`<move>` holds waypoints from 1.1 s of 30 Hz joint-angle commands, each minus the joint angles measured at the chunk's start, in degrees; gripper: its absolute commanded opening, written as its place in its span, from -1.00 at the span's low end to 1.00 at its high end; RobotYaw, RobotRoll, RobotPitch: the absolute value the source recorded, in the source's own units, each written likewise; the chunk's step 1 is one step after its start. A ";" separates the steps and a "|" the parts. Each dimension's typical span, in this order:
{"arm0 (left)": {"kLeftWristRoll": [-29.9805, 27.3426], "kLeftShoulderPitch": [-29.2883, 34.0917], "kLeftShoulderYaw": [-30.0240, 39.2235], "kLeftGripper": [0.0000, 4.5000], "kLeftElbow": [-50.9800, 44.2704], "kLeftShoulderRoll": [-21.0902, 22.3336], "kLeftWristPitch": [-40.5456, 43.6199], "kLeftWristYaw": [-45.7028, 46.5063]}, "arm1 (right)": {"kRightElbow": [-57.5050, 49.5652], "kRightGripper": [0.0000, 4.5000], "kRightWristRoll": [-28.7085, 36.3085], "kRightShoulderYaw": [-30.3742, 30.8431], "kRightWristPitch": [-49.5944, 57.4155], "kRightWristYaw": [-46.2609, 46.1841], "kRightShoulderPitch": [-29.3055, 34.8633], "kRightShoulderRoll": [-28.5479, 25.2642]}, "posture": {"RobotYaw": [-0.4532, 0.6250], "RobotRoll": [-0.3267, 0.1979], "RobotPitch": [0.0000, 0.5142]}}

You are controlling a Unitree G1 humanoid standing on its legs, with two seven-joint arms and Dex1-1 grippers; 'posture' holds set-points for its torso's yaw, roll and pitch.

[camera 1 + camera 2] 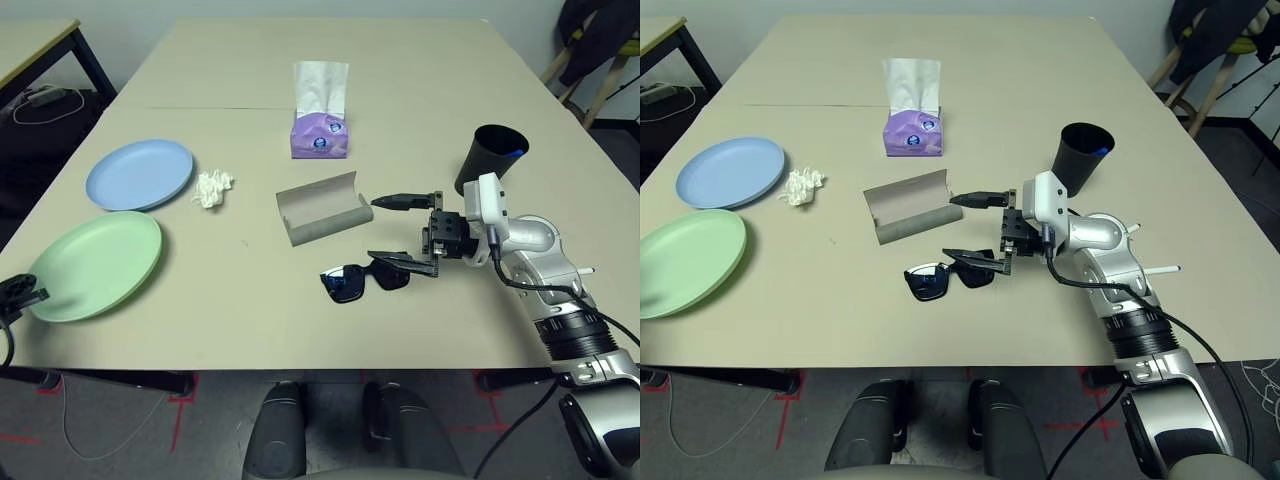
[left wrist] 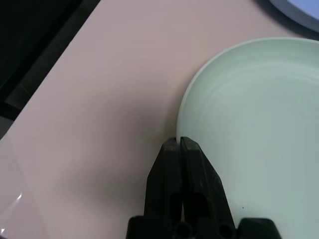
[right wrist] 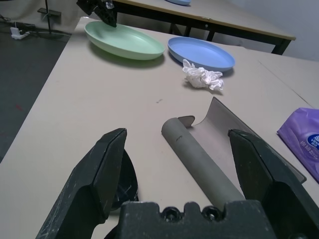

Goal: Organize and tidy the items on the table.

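Jaws of the left gripper [image 2: 180, 140] pinch the rim of the green plate [image 1: 100, 262]. The right gripper's [image 1: 373, 229] jaws stand wide open by the grey case [image 1: 322, 212] and sunglasses [image 1: 346, 284]; the tissue wad [image 1: 212, 188] lies near the blue plate [image 1: 140, 173].

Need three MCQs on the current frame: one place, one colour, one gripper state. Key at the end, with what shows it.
1. Where is the black cup?
A) between the plates
B) on the robot's right side of the table
C) on the tissue box

2. What colour is the tissue box?
A) purple
B) orange
C) red

3. How do the right gripper's fingers stand?
A) shut on the cup
B) shut, empty
C) open

1 B: the cup stands beyond the right forearm, far from the plates.
2 A: the box is purple, white tissue rising from it.
3 C: the right gripper shows a wide gap between its fingertips.
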 commanded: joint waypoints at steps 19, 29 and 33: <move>-2.74 -23.56 0.09 -0.98 -4.58 -10.35 1.23 17.05 | 0.09 1.00 -0.40 -0.27 0.26 -3.00 0.37 1.39 | 0.20 0.25 -0.54; 1.60 -32.82 -6.06 -0.98 3.94 -18.31 -10.03 26.78 | -3.68 1.00 1.96 -1.16 9.83 -12.18 -0.19 4.93 | 0.19 0.25 -0.56; 2.92 -36.67 -6.64 -0.98 8.95 -19.53 -16.11 30.60 | -6.48 1.00 3.74 -1.38 14.47 -14.94 0.16 5.94 | 0.19 0.25 -0.57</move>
